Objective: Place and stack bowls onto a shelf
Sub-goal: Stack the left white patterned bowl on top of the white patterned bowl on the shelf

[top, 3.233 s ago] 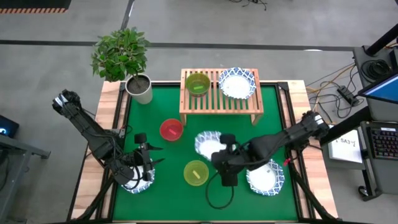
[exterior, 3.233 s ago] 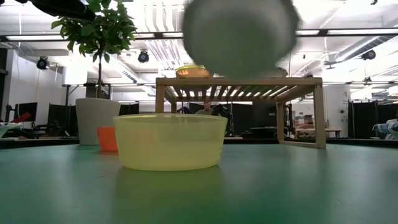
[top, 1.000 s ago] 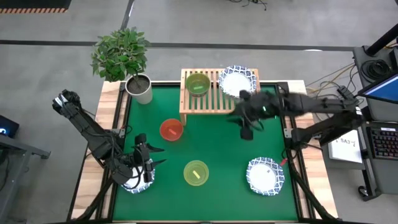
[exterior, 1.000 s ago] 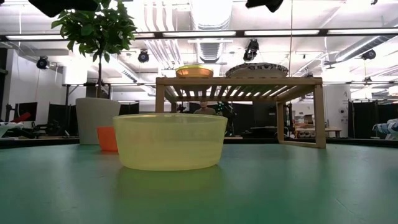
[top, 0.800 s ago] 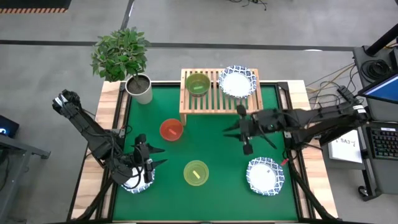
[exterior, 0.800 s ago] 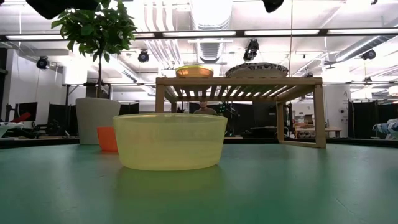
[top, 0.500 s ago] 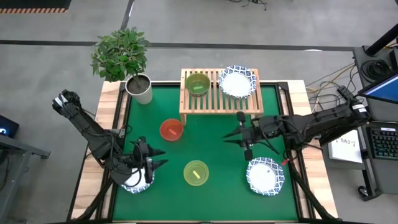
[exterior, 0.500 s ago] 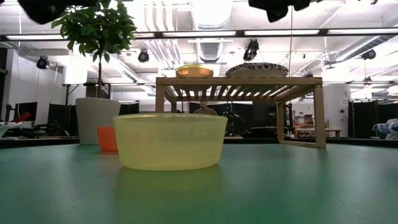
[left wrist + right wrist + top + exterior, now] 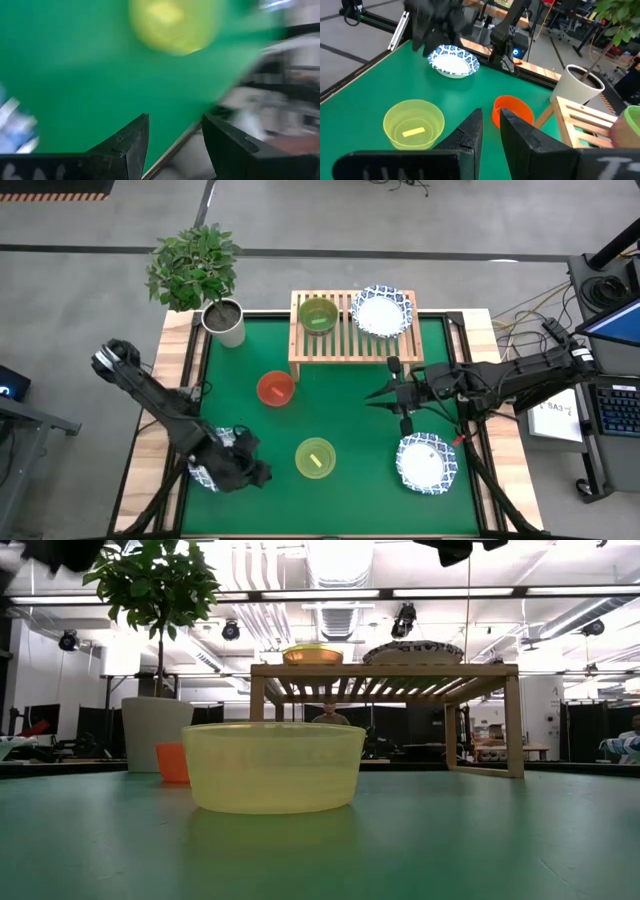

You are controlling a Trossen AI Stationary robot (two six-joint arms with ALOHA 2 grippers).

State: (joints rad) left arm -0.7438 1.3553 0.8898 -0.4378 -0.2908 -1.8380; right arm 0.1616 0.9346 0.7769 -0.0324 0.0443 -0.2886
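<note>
Green mat (image 9: 340,410), near edge to far.

- Left gripper (image 9: 240,465): near left corner, beside a blue-rimmed white bowl (image 9: 205,473). Fingers (image 9: 127,145) partly open, holding nothing.
- Yellow-green bowl (image 9: 315,458): near centre, upright, with a small yellow piece inside.
- Second blue-rimmed white bowl (image 9: 426,463): near right, on the mat.
- Right gripper (image 9: 398,395): above mid-mat, in front of the shelf's right end. Fingers (image 9: 470,132) nearly together, empty.
- Red bowl (image 9: 275,389): mid-left, just before the shelf.
- Light-wood slatted shelf (image 9: 354,340): far centre. On top: green bowl (image 9: 318,316) at left, blue-rimmed white bowl (image 9: 381,311) at right.
- Potted plant (image 9: 200,280): far left corner.
</note>
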